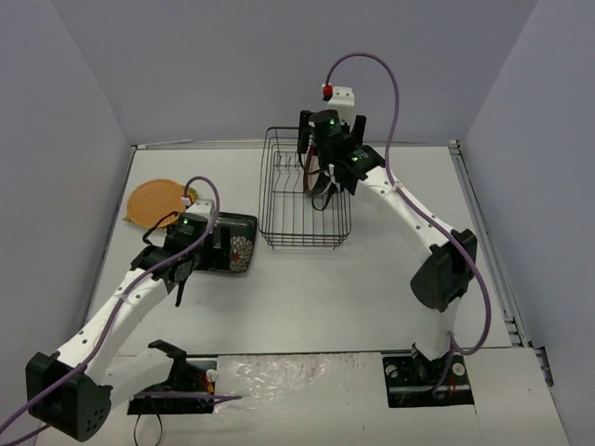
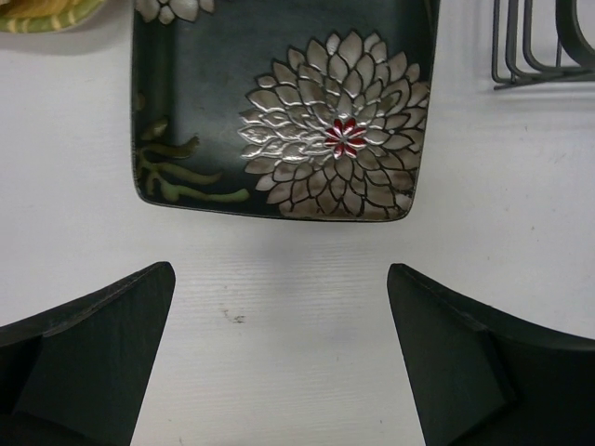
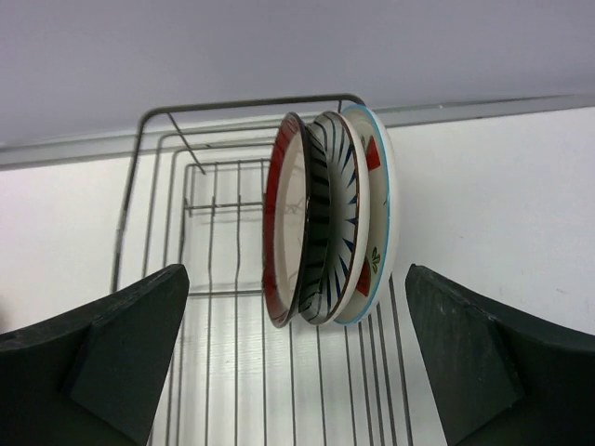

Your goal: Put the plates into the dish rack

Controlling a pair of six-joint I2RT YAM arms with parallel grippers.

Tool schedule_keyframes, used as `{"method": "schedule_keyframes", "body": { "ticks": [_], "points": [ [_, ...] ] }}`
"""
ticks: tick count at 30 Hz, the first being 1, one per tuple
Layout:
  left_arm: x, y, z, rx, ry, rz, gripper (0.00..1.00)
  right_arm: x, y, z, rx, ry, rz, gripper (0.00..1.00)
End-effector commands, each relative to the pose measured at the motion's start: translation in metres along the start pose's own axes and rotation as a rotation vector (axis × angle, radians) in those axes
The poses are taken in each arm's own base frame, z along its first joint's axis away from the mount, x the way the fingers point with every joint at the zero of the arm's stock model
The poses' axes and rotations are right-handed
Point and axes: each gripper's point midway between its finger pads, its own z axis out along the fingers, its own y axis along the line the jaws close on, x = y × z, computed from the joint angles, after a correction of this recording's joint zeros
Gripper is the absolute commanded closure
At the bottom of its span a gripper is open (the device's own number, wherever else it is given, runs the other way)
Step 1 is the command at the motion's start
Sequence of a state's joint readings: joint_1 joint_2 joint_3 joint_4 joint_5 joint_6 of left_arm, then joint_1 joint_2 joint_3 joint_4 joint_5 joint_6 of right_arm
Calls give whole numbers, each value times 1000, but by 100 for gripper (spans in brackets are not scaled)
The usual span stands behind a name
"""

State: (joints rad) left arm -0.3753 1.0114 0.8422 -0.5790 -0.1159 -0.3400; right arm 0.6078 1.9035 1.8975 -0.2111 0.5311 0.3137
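Left jaws spread wide and empty, poised just short of the dark square plate [image 2: 279,102] lying flat on the counter left of the dish rack [image 1: 303,243]. Right jaws also parted, gripping nothing, above the rack by the far edge. Upright inside, pressed together: red-rimmed plate [image 3: 282,223], striped plate [image 3: 331,218], fruit-marked plate [image 3: 379,214]. Toward the far left corner, orange plate [image 1: 156,200]; yellow-green plate [image 2: 37,11] just beside the square one

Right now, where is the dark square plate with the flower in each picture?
Top external: the dark square plate lies left of centre, just left of the dish rack.
Left wrist: top middle, beyond the open left gripper.
Right wrist: not in it.
Shared landmark: the dish rack, top right corner in the left wrist view, centre in the right wrist view.
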Motion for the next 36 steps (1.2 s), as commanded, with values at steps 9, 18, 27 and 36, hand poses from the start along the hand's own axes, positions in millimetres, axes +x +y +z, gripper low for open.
{"method": "schedule_keyframes", "body": {
  "ticks": [9,18,27,36],
  "points": [
    [-21,-66,27,-35,-69,172,3,-45,-67,-99,-152,-99,84,0],
    [-11,-93,55,-59,-56,238,9,-18,-134,-123,-118,-79,146,0],
    [9,-90,81,-144,-23,285,21,-8,-168,-127,-101,-68,200,0],
    [20,-82,91,-199,-21,302,32,0,-171,-122,-118,-39,224,0]
  ]
}}
